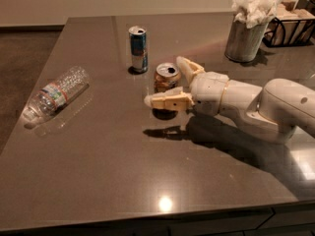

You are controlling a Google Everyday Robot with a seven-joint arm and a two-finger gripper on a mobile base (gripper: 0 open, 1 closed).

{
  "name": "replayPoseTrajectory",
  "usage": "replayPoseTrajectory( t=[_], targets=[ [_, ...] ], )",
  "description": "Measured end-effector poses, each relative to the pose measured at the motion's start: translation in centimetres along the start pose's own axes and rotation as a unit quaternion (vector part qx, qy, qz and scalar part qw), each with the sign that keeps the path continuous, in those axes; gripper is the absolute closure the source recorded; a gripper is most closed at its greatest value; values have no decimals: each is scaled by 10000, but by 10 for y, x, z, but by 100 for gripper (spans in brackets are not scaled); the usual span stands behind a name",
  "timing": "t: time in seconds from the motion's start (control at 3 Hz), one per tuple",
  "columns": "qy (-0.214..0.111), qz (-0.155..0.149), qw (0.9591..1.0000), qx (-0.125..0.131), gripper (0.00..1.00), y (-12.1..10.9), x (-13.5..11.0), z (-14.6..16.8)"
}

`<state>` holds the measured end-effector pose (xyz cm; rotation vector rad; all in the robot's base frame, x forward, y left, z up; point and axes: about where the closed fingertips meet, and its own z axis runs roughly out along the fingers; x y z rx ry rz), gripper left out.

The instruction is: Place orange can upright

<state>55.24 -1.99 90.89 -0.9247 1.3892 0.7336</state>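
The orange can (166, 78) stands upright on the dark table (123, 171), silver pull-tab top facing up, just right of the blue-and-silver can. My gripper (163, 81) reaches in from the right at the can. Its fingers are spread to either side: the near finger (167, 102) lies across the can's lower front and the far finger (189, 68) sits behind its right rim. The can's base is hidden by the near finger. The white arm (256, 107) stretches off to the right edge.
A taller slim blue-and-silver can (138, 48) stands upright just behind and left. A clear plastic bottle (55, 95) lies on its side at the left. A metal cup of napkins (246, 33) and a wire basket (290, 26) stand at the back right.
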Motion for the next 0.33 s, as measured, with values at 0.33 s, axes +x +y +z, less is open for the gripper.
replayPoseTrajectory(
  t=[0.33],
  targets=[
    [0,0,10000,-1,0,0,0,0]
  ],
)
